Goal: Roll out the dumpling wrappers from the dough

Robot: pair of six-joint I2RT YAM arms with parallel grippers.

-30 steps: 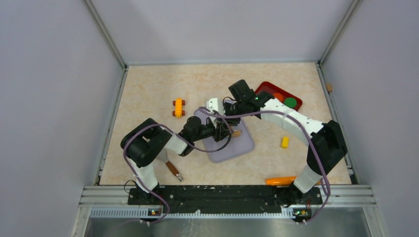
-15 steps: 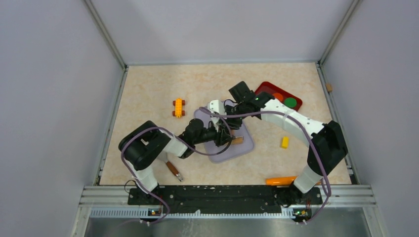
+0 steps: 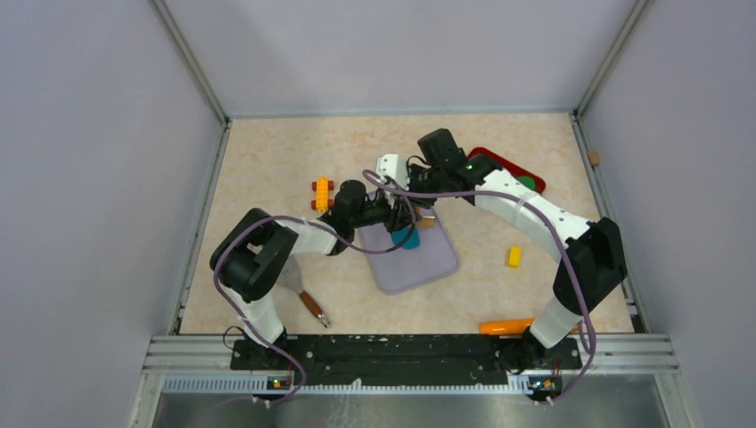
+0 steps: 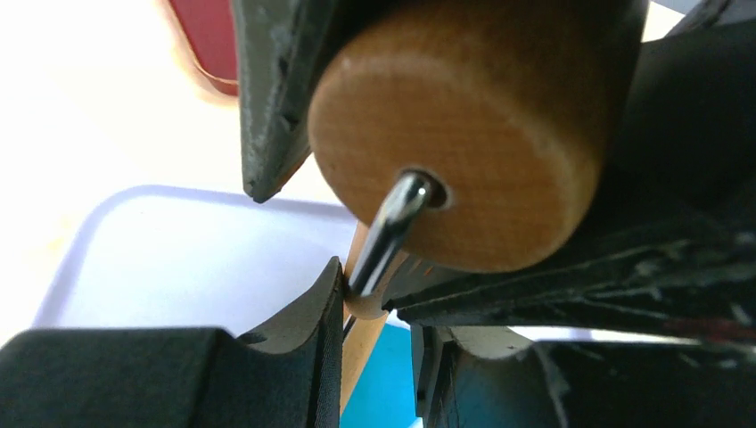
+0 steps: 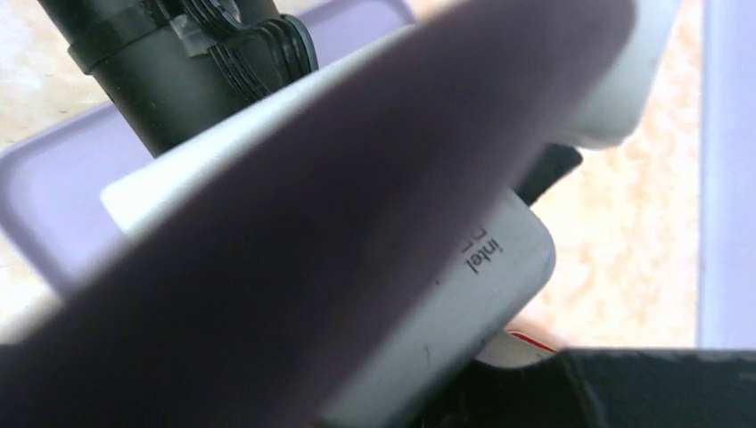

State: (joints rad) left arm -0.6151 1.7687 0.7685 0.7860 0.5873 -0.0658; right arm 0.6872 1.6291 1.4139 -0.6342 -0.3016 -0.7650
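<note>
The teal dough point(image 3: 407, 239) lies as a small flattened patch on the lavender mat point(image 3: 428, 264); in the left wrist view the dough point(image 4: 388, 394) shows just below the fingers. The tan wooden roller point(image 4: 464, 134) hovers over the mat's far half, just beyond the dough. My left gripper point(image 3: 398, 221) point(image 4: 379, 303) is shut on the roller's thin wooden handle. My right gripper point(image 3: 419, 212) grips the roller's thick barrel from the far side, its black fingers point(image 4: 267, 98) pressed against the wood. The right wrist view is blocked by the left arm's camera housing point(image 5: 428, 294). Dumpling wrappers are out of view.
A red tray point(image 3: 496, 160) with a green piece point(image 3: 528, 184) sits behind the right arm. An orange-brown block toy point(image 3: 322, 194) lies left of the mat and a yellow block point(image 3: 513, 257) right of it. A brown tool point(image 3: 312, 308) and an orange item point(image 3: 505, 326) lie near the front edge.
Both grippers have carried the roller from the mat's middle toward its far edge. The teal dough, covered before, now shows on their near side.
</note>
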